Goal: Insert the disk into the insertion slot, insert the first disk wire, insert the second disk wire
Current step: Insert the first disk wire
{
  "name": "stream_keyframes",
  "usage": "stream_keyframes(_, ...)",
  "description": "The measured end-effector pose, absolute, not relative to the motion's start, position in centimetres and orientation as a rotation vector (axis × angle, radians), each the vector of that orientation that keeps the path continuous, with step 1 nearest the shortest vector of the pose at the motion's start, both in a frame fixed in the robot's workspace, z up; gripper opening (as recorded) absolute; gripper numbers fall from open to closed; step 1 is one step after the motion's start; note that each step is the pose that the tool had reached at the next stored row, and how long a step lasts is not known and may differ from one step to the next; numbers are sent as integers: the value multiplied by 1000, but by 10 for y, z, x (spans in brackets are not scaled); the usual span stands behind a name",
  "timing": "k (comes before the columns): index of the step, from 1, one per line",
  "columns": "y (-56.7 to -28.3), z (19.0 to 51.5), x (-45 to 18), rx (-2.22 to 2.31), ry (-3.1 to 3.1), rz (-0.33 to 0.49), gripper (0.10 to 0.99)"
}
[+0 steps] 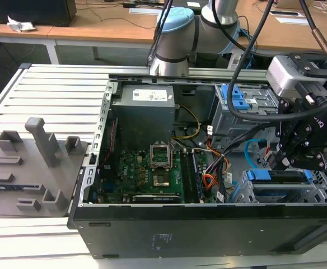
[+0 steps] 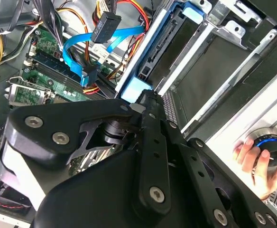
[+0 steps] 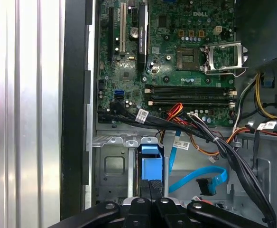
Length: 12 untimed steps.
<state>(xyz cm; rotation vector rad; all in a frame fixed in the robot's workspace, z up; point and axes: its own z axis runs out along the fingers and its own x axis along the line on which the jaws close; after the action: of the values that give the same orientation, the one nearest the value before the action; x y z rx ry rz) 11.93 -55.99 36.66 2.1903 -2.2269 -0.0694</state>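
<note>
Arm [image 1: 174,39] bent over, end effector [image 3: 151,186] pointing downward, fingers [image 3: 145,188] pressed together

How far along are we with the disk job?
The silver-black hard drive in its blue plastic carrier sits in the silver sheet-metal cage; the shut gripper is at its handle. Left: the multicoloured wire bundle and the flat light-blue cable both hang unplugged.

Silver arm [image 1: 169,60], lt-blue joint cap [image 1: 174,18], blk claw [image 3: 151,184], blk cables [image 1: 234,73]
</note>
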Motion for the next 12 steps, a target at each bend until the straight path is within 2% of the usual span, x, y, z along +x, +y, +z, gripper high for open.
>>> stream_keyframes(12, -560, 367, 153, 2190, -2226, -70, 106)
